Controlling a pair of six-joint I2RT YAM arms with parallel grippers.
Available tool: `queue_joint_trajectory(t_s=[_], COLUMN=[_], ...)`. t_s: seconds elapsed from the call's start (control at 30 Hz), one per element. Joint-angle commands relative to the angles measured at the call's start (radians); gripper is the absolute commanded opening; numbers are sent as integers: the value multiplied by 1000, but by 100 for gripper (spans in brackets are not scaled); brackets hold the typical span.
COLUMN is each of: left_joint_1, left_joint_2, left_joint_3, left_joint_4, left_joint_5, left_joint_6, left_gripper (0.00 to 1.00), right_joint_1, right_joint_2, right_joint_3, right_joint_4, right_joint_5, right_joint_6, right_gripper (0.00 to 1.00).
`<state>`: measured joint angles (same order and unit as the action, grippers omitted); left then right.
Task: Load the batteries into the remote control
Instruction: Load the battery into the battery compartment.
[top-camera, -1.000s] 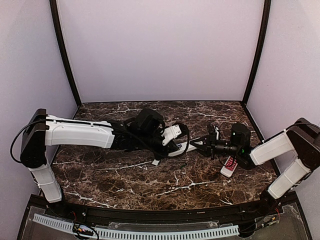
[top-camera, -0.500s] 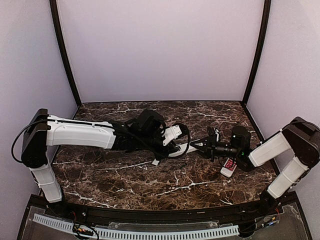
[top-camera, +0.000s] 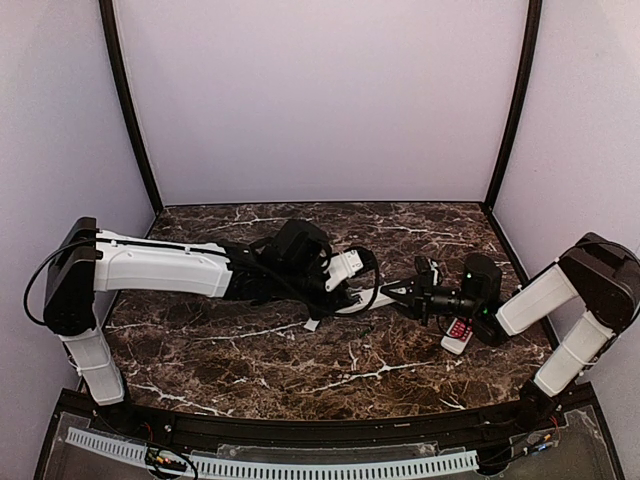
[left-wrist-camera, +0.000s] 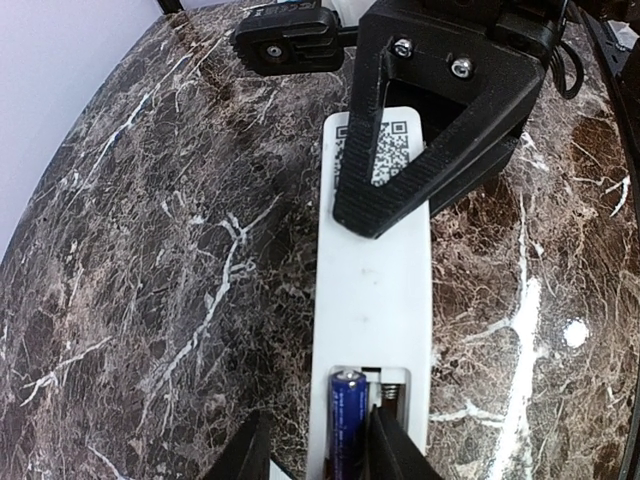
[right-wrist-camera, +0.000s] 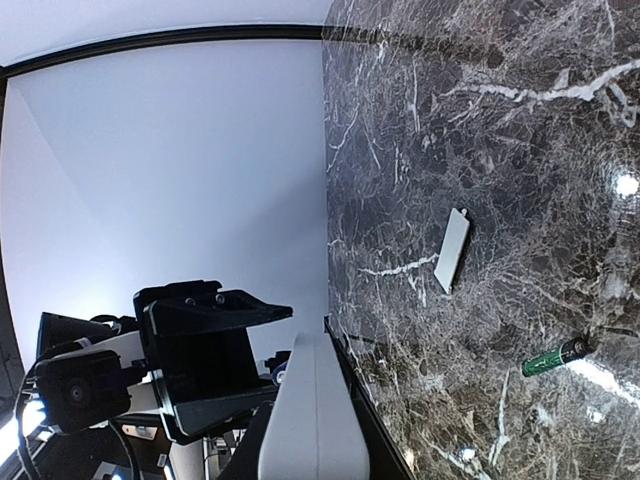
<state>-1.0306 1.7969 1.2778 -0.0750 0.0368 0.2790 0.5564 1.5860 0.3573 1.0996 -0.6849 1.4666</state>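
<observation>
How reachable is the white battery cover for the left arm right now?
Probably yes. The cover lies flat on bare table near the left gripper, with nothing on or against it. The jaws stand open either side of the battery seated in the remote control, gripping nothing.

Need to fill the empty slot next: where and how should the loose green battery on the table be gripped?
I would grip the green battery at mid-length, across its round sides, coming straight down from above. It lies flat on the table with bare marble all around, leaving both sides reachable.
</observation>
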Motion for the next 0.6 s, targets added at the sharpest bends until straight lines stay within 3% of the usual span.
queue_joint_trajectory(t_s=[0.0, 0.17, 0.33, 0.57], left_joint_1=[2, 17, 43, 83], left_joint_2=[-68, -125, -160, -172], left_joint_3=[16, 2, -15, -32], left_joint_4=[-27, 7, 33, 51], left_joint_5=[23, 97, 182, 190], left_joint_6=[-12, -47, -100, -251], left_gripper=[39, 45, 45, 43], right_joint_1=[4, 3, 5, 8], right_joint_2=[-13, -21, -25, -61], right_joint_3=[7, 15, 24, 47], right_joint_4=[60, 15, 2, -65], right_joint_5=[-9, -7, -8, 9], right_joint_6=[-24, -58, -77, -180], right_gripper=[0, 0, 0, 0])
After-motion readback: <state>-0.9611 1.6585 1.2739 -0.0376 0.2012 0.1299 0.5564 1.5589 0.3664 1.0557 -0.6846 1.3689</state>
